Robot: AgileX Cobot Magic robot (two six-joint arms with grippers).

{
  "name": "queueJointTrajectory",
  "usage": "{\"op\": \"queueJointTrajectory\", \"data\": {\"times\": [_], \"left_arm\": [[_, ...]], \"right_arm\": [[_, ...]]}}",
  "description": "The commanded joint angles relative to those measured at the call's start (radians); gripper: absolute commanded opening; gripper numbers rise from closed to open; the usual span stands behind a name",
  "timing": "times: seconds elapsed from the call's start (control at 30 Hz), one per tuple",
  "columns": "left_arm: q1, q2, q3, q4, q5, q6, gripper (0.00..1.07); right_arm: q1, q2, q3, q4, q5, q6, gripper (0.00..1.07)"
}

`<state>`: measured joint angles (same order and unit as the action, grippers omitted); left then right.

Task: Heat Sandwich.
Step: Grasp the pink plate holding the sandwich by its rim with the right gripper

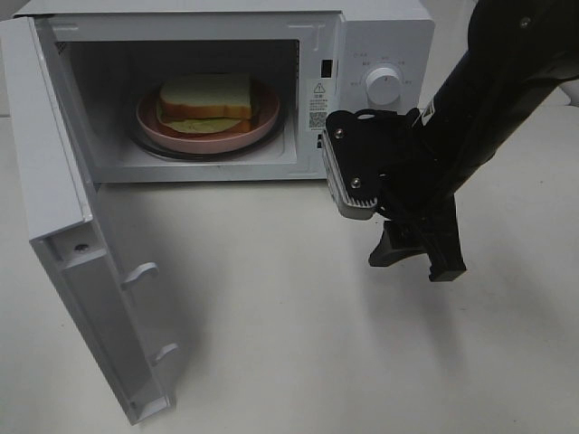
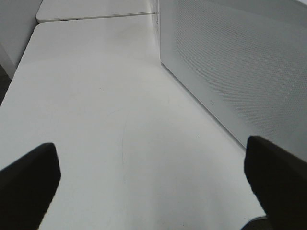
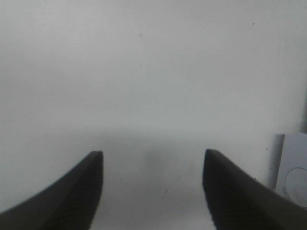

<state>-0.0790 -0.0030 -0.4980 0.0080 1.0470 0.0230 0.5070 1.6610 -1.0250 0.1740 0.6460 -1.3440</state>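
Observation:
The sandwich (image 1: 206, 101) lies on a round pink plate (image 1: 262, 122) inside the white microwave (image 1: 380, 27), whose door (image 1: 68, 235) stands wide open to the left. My right gripper (image 1: 416, 258) hangs open and empty over the table in front of the microwave's control panel; its fingers (image 3: 72, 196) show apart above bare table in the right wrist view. My left gripper (image 2: 153, 187) is open and empty over the table, beside a perforated white panel (image 2: 230, 62). The left gripper is out of sight in the exterior view.
The microwave has a round dial (image 1: 384, 85) on its right panel. The open door juts toward the table's front left. A white table (image 1: 298, 344) carries everything; its seam with another table (image 2: 91, 17) shows in the left wrist view.

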Motion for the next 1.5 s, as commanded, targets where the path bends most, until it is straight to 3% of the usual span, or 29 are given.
{"op": "queueJointTrajectory", "data": {"times": [0.03, 0.17, 0.77, 1.5], "left_arm": [[0.002, -0.022, 0.005, 0.003, -0.011, -0.003, 1.02], [0.002, -0.022, 0.005, 0.003, -0.011, -0.003, 1.02], [0.002, -0.022, 0.005, 0.003, -0.011, -0.003, 1.02], [0.002, -0.022, 0.005, 0.003, -0.011, -0.003, 1.02]], "right_arm": [[-0.006, -0.008, -0.005, -0.032, -0.010, 0.043, 0.81], [-0.005, -0.008, -0.005, -0.089, -0.010, 0.092, 0.91], [0.035, -0.002, -0.065, -0.194, -0.044, 0.098, 0.88], [0.100, 0.284, -0.416, -0.217, -0.085, 0.105, 0.85]]}}
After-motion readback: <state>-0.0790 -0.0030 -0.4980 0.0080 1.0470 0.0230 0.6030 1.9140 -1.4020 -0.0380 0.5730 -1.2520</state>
